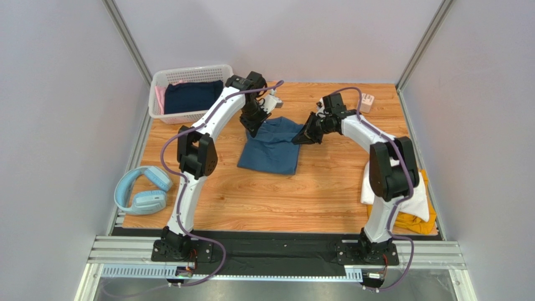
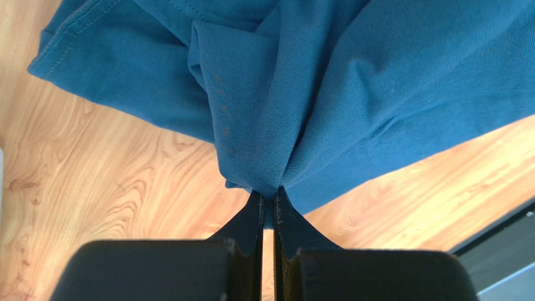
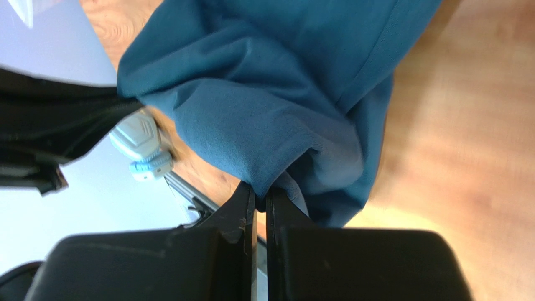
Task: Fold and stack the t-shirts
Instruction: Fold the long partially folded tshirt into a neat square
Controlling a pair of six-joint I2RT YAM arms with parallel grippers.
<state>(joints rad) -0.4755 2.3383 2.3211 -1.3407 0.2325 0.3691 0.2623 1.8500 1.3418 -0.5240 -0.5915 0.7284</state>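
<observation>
A teal-blue t-shirt (image 1: 271, 150) lies partly folded in the middle of the wooden table, its far edge lifted at both corners. My left gripper (image 1: 254, 127) is shut on the far left corner; its wrist view shows the teal cloth (image 2: 326, 81) bunched between the tips of the left gripper (image 2: 271, 194). My right gripper (image 1: 302, 137) is shut on the far right corner, where the teal fabric (image 3: 264, 94) hangs from the closed tips of the right gripper (image 3: 259, 191). Folded white (image 1: 417, 200) and mustard-yellow (image 1: 411, 222) t-shirts sit stacked at the right edge, partly behind the right arm.
A white lattice basket (image 1: 164, 81) at the back left holds a dark navy garment (image 1: 191, 95) and something pink. Pale-blue headphones (image 1: 141, 191) lie at the left edge. A small white and pink object (image 1: 367, 102) sits at the back right. Grey walls enclose the table.
</observation>
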